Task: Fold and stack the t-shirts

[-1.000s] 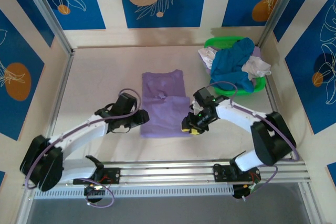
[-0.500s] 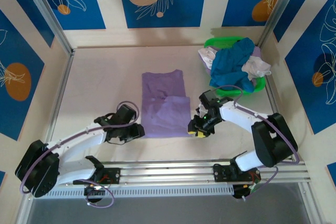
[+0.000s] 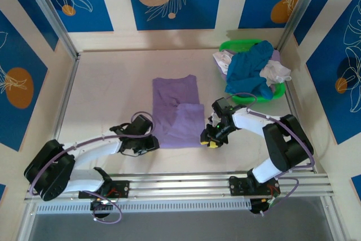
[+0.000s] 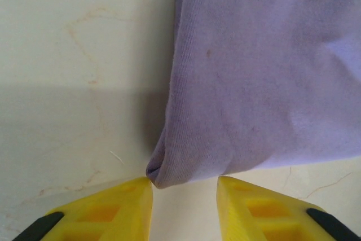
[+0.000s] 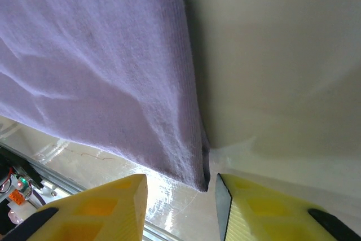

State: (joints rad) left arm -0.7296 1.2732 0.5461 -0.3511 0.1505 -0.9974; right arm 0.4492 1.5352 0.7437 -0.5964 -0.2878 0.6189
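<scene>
Left gripper [image 3: 152, 141] and right gripper [image 3: 208, 140] reach low and inward to the near corners of the purple shirt [image 3: 176, 108], spread mid-table [image 3: 107, 94]. Both jaws stand parted, each straddling a corner.

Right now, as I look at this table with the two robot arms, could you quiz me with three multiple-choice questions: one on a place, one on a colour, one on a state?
1. Where on the pale table does the green plastic basket stand?
A) near left corner
B) far right corner
C) dead centre

2. What colour is the cloth t-shirt spread on the table?
A) lavender-purple
B) red
C) black

3. How do the left gripper's yellow fingers stand?
A) pressed together
B) apart, with a shirt corner between them
C) clasping the basket

Answers:
1 B: the basket sits at the far right, with a teal-blue shirt heaped in it.
2 A: the cloth is pale purple in every view.
3 B: the left wrist view shows a gap with the corner in it.
</scene>
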